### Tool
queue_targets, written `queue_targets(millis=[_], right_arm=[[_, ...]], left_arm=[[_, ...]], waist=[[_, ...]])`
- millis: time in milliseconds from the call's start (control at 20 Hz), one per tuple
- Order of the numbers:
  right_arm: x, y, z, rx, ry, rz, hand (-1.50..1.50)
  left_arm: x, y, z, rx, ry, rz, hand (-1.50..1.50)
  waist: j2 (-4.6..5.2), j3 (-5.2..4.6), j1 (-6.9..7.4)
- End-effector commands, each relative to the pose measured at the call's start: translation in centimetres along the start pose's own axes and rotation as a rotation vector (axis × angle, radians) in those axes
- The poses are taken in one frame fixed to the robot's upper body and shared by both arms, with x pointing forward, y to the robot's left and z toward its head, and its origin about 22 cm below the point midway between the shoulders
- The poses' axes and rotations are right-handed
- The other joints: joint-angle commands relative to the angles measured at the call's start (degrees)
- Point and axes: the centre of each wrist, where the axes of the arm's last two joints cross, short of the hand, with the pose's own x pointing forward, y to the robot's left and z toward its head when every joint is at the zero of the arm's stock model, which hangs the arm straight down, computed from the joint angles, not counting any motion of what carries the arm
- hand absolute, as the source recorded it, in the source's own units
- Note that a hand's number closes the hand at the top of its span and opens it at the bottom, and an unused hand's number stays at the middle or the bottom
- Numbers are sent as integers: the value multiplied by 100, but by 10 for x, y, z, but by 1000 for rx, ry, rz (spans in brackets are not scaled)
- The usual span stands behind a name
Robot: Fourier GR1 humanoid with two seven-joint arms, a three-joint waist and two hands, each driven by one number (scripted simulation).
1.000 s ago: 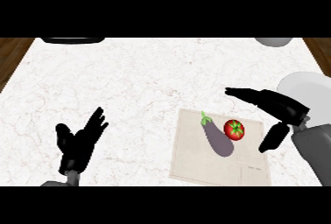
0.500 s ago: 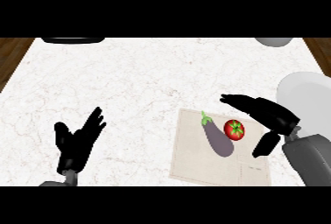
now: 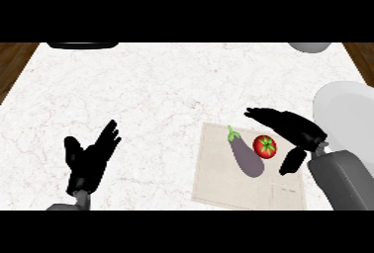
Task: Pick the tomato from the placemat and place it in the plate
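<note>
A white marbled counter [image 3: 146,99] fills the head view, with dark wood showing past its left and right far corners. At the far edge, left of the middle, an object with a black base is cut off by the frame, and at the far right corner a pale grey round vessel [image 3: 312,47] is likewise only partly seen; what either holds cannot be told. Along the right edge lies a round white plate [image 3: 349,116], with nothing visible on the part that shows.

Toward the near right corner lies a beige rectangular cloth placemat [image 3: 223,183]. On it rest a long purple eggplant with a green stem [image 3: 246,155], lying at a slant, and just to its right a round red tomato with a green calyx [image 3: 265,147]. The two sit close together near the mat's far edge.

The black right hand [image 3: 292,129] hangs over the mat's right part, its fingers spread and reaching leftward beyond the tomato's far side while the thumb [image 3: 291,163] points down at its near right. The tomato sits in the gap between them, not clasped. The black left hand [image 3: 89,160] rests open near the counter's near left, fingers up.
</note>
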Motion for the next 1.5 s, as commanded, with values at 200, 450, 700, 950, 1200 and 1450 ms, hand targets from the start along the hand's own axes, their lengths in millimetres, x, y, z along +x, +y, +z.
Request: queue_targets(millis=[200, 450, 700, 950, 1200, 1450], right_arm=[[9, 25, -15, 118, -10, 122, 150], [-7, 48, -21, 50, -65, 152, 150], [-17, 36, -10, 19, -72, 181, 150], [-4, 59, 42, -134, -98, 130, 150], [-12, 101, 127, -234, -102, 47, 150], [18, 101, 181, -528, -136, -7, 150]], left_arm=[[-1, -3, 6, 11, 9, 6, 0], [8, 14, 4, -6, -7, 5, 0], [-15, 2, 7, -5, 2, 3, 0], [-2, 13, 10, 33, 17, 12, 0], [-16, 32, 19, 144, 41, 42, 0], [-27, 21, 28, 124, 34, 42, 0]], waist=[[4, -4, 9], [7, -3, 6], [5, -4, 1], [-66, -10, -240], [-192, -17, -854], [-148, -21, -723]])
